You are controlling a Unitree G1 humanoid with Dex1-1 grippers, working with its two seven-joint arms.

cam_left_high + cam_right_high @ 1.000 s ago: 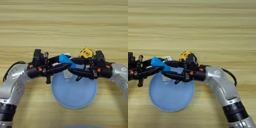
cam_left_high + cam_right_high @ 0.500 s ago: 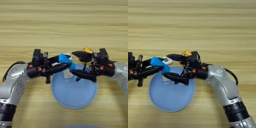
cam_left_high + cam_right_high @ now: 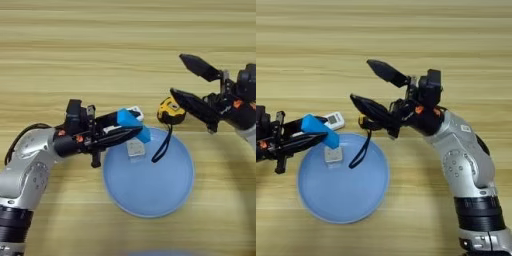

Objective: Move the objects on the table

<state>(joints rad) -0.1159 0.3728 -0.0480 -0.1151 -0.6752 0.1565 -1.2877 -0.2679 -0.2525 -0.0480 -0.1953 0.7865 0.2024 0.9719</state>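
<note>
Left eye view: left claw (image 3: 131, 131), fingers clamped on the blue bar (image 3: 133, 125), which sits tilted between them above the far-left rim of the pale-blue plate (image 3: 165, 200). White remote (image 3: 134, 111) lies on the table (image 3: 100, 55) just behind the bar, mostly hidden by it. Small grey tile (image 3: 133, 148) rests inside the plate, just below the bar. Right claw (image 3: 186, 79), fingers spread wide apart and holding nothing, hangs right of the plate; its lower finger ends just beside the yellow-and-black tape measure (image 3: 170, 111), whose black strap (image 3: 161, 148) trails onto the plate. Bare wood across the far half of the table. Right eye view: blue bar (image 3: 320, 130) at picture left in the left claw (image 3: 311, 132), over the plate (image 3: 356, 205) rim; remote (image 3: 334, 119) end showing beside it; tile (image 3: 332, 155) beneath. Right claw (image 3: 362, 81) open above the plate's far-right edge, tape measure largely hidden behind its lower finger. Open table right of the right arm and along the far side.
</note>
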